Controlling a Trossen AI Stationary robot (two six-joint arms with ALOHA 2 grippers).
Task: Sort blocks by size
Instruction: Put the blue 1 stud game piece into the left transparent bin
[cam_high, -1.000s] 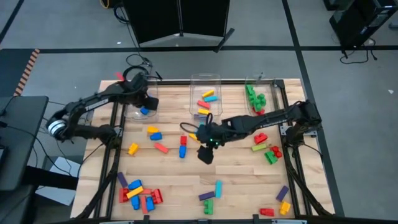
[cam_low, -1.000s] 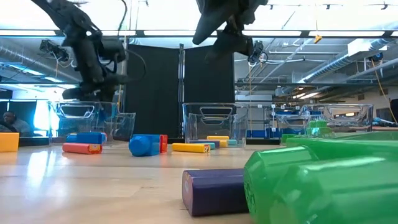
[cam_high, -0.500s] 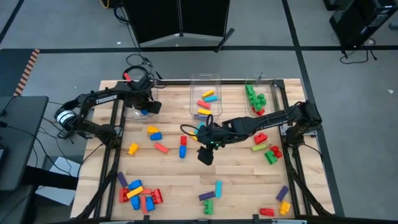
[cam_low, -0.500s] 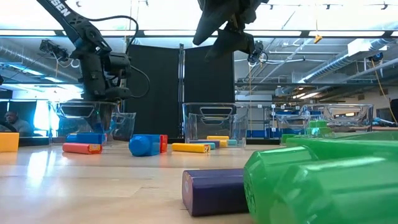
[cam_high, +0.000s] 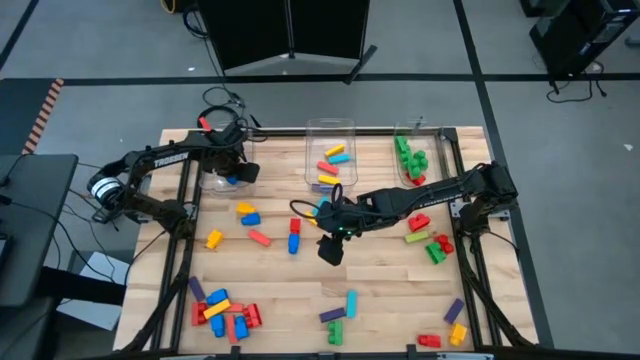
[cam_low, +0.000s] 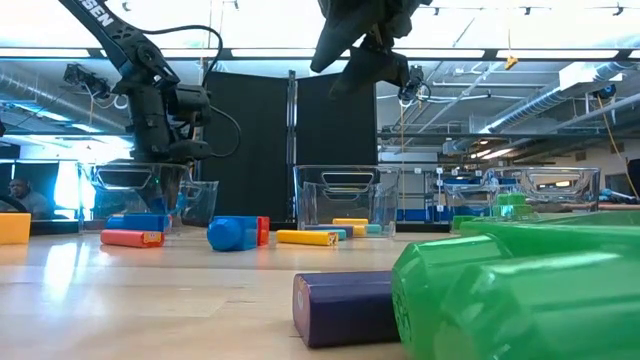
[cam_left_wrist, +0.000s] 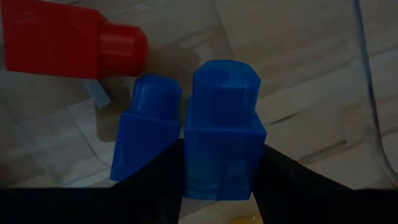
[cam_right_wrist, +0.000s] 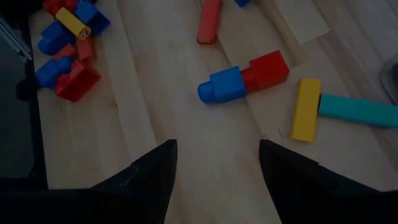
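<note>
around the middle bin (cam_high: 330, 160): a teal and a yellow block lie just in front, partly under the right arm (cam_high: 420, 198); loose blocks (cam_high: 250, 214) crowd the left front, more blocks (cam_high: 430, 245) the right front.

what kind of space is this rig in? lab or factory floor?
Likely a robotics lab in an industrial-style building: exposed ducts and pipes overhead, a black curtain backdrop behind the wooden table, cables on the grey floor, and a seated person beyond.
</note>
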